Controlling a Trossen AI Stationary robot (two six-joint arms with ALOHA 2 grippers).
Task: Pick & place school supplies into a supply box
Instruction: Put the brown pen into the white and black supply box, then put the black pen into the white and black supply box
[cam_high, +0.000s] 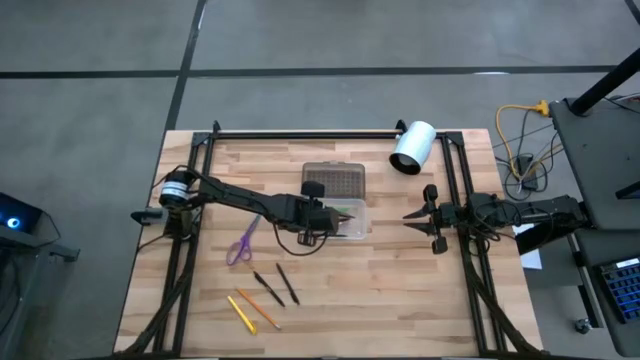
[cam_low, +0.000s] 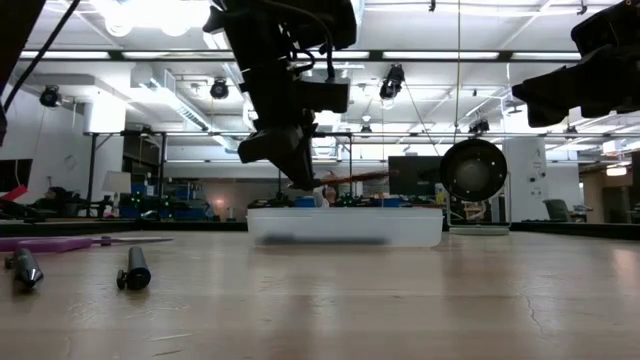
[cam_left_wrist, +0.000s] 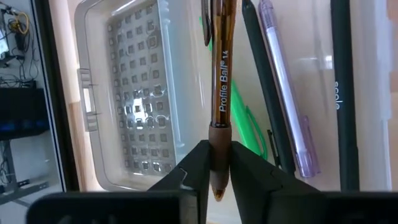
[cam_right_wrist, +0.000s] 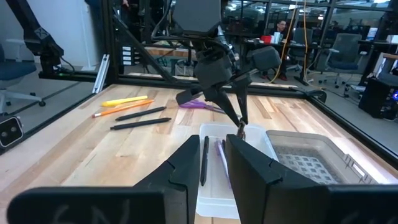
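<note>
The supply box's clear tray (cam_high: 356, 230) (cam_low: 345, 226) sits mid-table, and its dotted lid (cam_high: 335, 180) (cam_left_wrist: 134, 93) lies open on the far side. Inside lie a green pen (cam_left_wrist: 252, 127), a pinkish pen (cam_left_wrist: 283, 87) and dark pens (cam_left_wrist: 345, 93). My left gripper (cam_left_wrist: 219, 149) (cam_high: 322, 222) (cam_low: 298, 178) hovers over the tray, shut on a brown pen (cam_left_wrist: 222, 62). On the table to the near left lie purple scissors (cam_high: 240, 245), two dark pens (cam_high: 278, 286), and a yellow and an orange pencil (cam_high: 250, 311). My right gripper (cam_high: 408, 215) (cam_right_wrist: 214, 146) waits right of the box, slightly open and empty. My left gripper pinches the brown pen between its two fingers at the dark rubber grip (cam_left_wrist: 219, 134) near the writing tip. The fingers come from above, slanting down, and lie across the pen. The pen is lifted clear above the tray, and its long end (cam_low: 355, 177) reaches out nearly level.
A white cylinder (cam_high: 412, 147) lies at the far right of the table, beyond my right gripper. Black frame rails (cam_high: 300, 133) run along the far and side edges. Bare wood lies near the front edge, right of the loose pens.
</note>
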